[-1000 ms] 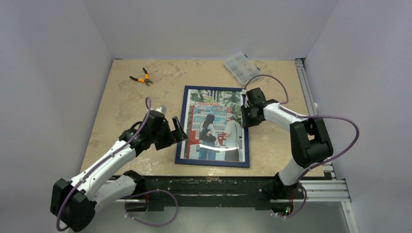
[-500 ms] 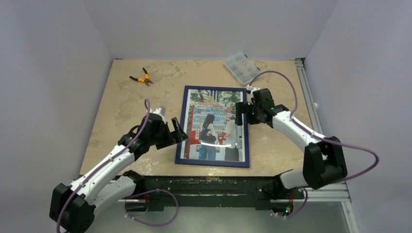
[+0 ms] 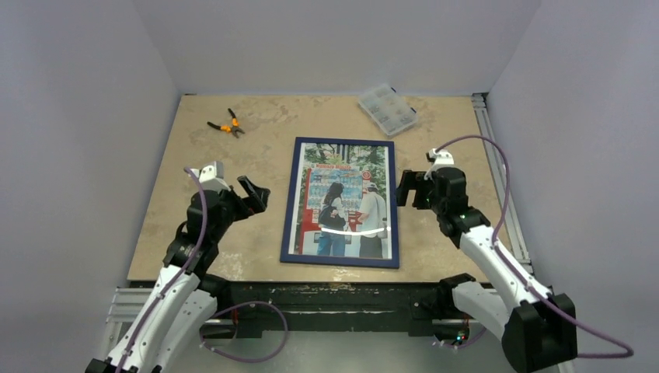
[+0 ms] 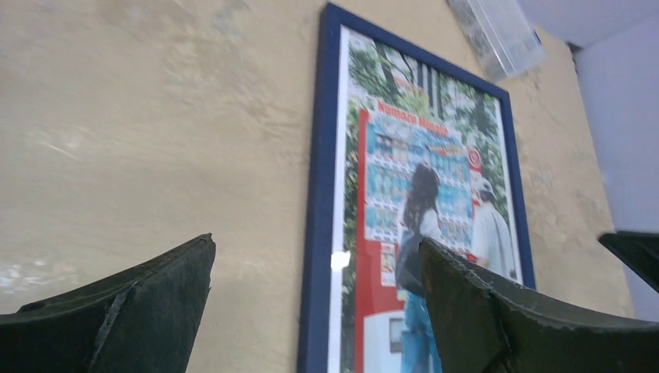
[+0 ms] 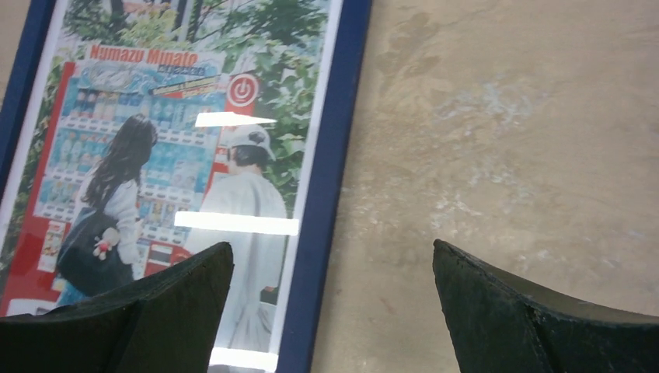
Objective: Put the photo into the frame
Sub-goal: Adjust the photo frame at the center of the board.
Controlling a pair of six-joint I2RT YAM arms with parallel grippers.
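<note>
**Photo framed, both grippers clear of it**

The desk (image 3: pixel 233 159) fills the middle of the top view. At its centre the frame (image 3: pixel 290 203) lies flat with its blue face up and its long sides running toward the back wall. The photo (image 3: pixel 342 203) fills the opening edge to edge and sits square to the rails. Bright bands of glare cross it, which suggests the pane lies over it. By that look the main job appears done. Whether anything at the back is fastened is hidden, so little or nothing seems left beyond drawing the arms away.

The left gripper (image 3: pixel 254 195) hovers left of the frame's left rail, apart from it. Its jaws are spread wide with nothing between them. The right gripper (image 3: pixel 406 192) hangs just beside the right rail, likewise spread and empty; its wrist view shows the rail, an edge of the photo and bare desk between the fingers.

Orange-handled pliers (image 3: pixel 226 124) lie in the upper left. A clear compartment box (image 3: pixel 386 109) lies near the back edge, just behind the frame's back right corner.
</note>
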